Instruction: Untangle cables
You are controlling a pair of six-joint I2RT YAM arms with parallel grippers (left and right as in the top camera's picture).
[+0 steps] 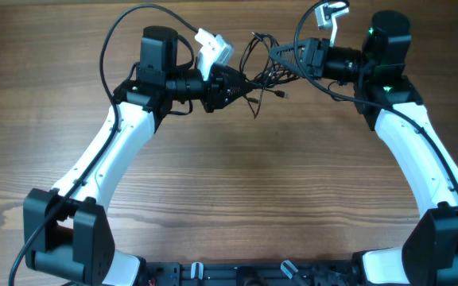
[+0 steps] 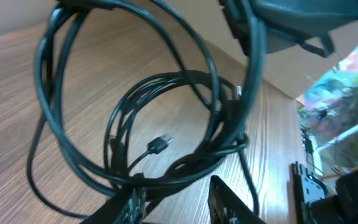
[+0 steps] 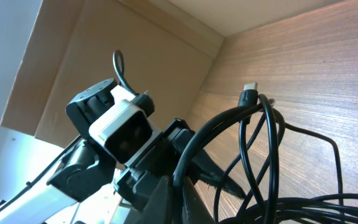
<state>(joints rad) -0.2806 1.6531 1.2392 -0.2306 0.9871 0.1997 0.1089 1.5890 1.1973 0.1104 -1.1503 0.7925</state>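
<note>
- The cables (image 1: 262, 70) hang as a loose knot of thin black loops between the two arms at the far side of the table (image 1: 237, 175). They appear to be lifted off the wood rather than lying on it.
- The right gripper (image 1: 279, 52) is fully closed. In its wrist view the strands gather at the bottom edge, right where its jaws sit, so it looks to be pinching part of the bundle.
- The left gripper (image 2: 176, 186) stands part open, with bare wood showing in the gap between its fingers. Several strands cross just past the tips and press against one finger. Whether any strand is actually pinched cannot be told.
- A small plug (image 2: 159, 144) dangles free inside the big loops, and a second plug tip sticks up in the right wrist view.
- Handling, as a judgement: the wires are very light, limp yet springy, and smooth, so they tend to curl again and slip through a loose pinch.
- Best hold, as a judgement: take one strand just behind a plug, where the thicker body stops it sliding, and not the crossing where many strands overlap.
- Risk, as a judgement: pulling the arms apart on crossed loops could tighten the knot.
</note>
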